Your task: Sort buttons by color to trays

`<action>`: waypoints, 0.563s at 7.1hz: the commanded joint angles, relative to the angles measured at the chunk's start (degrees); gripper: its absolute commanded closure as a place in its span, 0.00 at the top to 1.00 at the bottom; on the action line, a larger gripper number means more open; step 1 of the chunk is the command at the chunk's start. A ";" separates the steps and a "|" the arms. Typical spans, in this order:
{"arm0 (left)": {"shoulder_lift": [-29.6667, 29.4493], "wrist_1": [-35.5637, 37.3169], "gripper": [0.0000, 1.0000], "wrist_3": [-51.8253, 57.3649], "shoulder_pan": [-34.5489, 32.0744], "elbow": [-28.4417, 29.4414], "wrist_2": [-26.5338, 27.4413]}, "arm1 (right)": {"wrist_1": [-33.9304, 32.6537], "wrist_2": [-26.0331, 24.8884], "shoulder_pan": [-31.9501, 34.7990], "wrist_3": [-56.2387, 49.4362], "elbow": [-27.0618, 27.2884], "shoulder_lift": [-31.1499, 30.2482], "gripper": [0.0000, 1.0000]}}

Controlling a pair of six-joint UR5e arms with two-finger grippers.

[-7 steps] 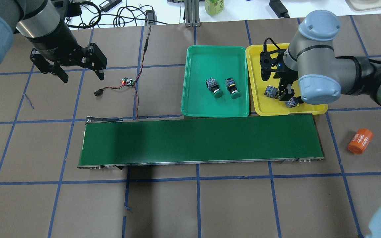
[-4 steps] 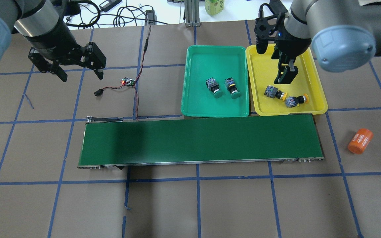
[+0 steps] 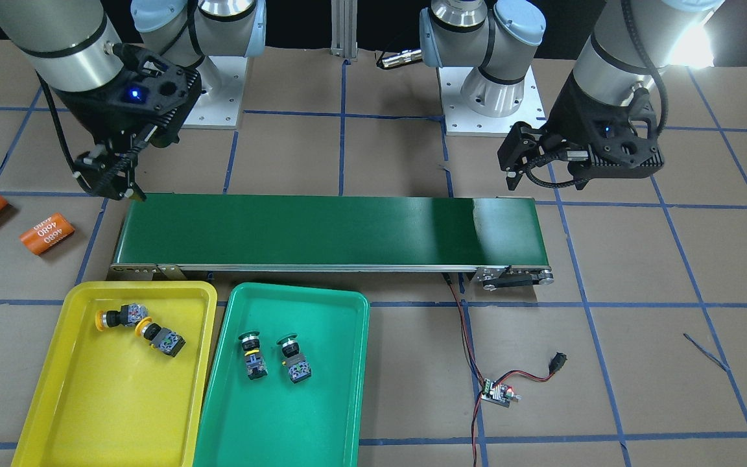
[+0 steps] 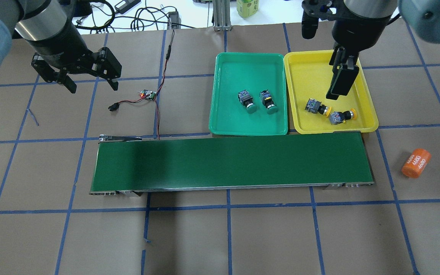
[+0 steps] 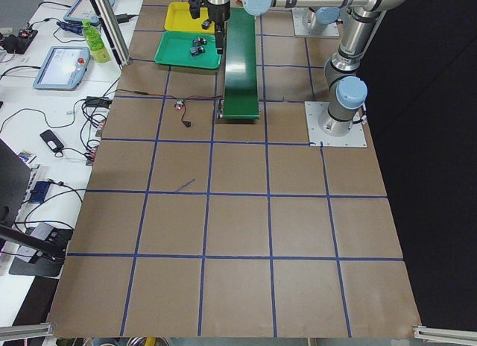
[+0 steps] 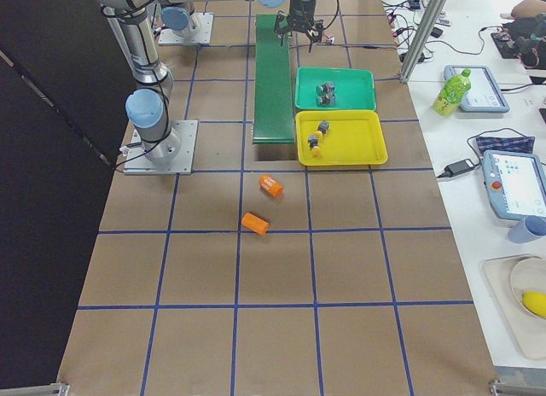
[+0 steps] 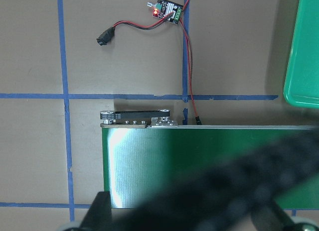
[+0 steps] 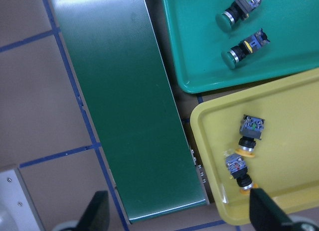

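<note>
Since a second ago the right tool (image 4: 334, 93) has risen out of the yellow tray (image 4: 308, 72), where it stood low beside the two yellow buttons, and now hangs above the tray's far half, clear of them. Its fingertips (image 8: 97, 213) stand wide apart in the right wrist view and carry nothing.

One yellow button (image 4: 313, 105) and the other yellow button (image 4: 340, 116) lie on their sides in the yellow tray, in the half nearest the conveyor belt (image 4: 231, 162). The cap of the first is just beside the body of the second; whether they touch I cannot tell. Two green buttons (image 4: 246, 101) (image 4: 267, 101) lie side by side but apart in the middle of the green tray (image 4: 243, 65), caps toward the belt.

Both trays sit next to each other on the table (image 4: 281, 236) along the belt's far side, the green one on the robot's left of the yellow.

Well away on the left, the left tool (image 4: 90, 82) has kept its place above the table near a small circuit board (image 4: 148, 94) with red and black wires, its fingers spread and holding nothing. An orange cylinder (image 4: 416, 163) lies on the table past the belt's right end.
</note>
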 commanded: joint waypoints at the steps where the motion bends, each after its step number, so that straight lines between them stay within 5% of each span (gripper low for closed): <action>1: 0.08 0.00 1.00 0.35 -0.09 -0.05 0.33 | 0.64 0.61 -0.65 30.65 0.08 -1.11 1.00; 4: 0.08 0.00 1.00 0.26 -0.09 -0.23 0.25 | 0.90 0.53 -0.48 63.30 0.17 -1.99 1.00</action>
